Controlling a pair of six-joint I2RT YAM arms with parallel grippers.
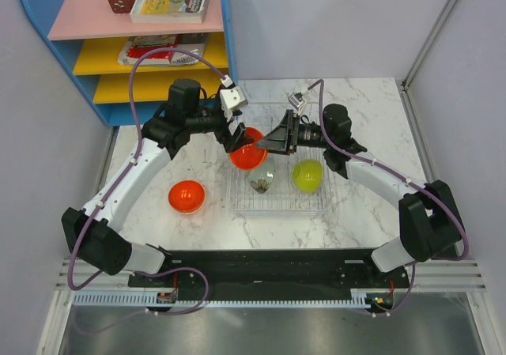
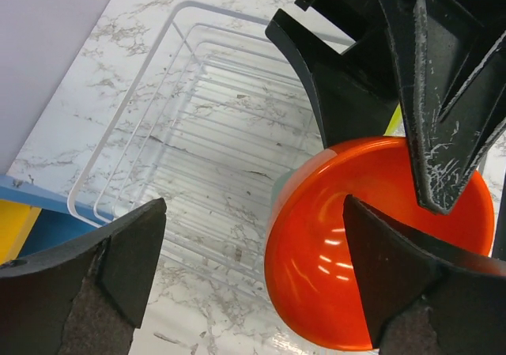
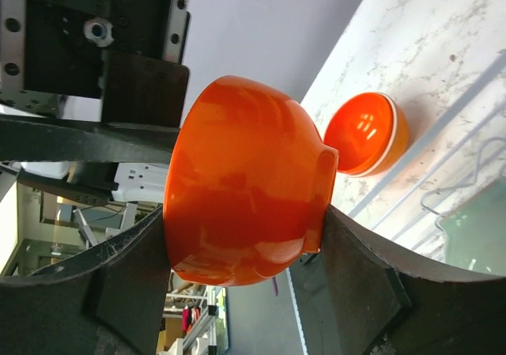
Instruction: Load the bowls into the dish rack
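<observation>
The right gripper (image 3: 243, 217) clamps the orange bowl (image 1: 247, 159) over the left side of the dish rack (image 1: 277, 210). The left gripper (image 2: 254, 205) gapes empty just beside it. Best to lower the bowl gently onto bare wires, steering wide of that open gripper.

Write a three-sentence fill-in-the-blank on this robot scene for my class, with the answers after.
1. The right gripper grips an ____ bowl.
2. The left gripper has its jaws ____.
3. The loose bowl left of the dish rack rests on the ____.
Answers: orange; open; table.
</observation>
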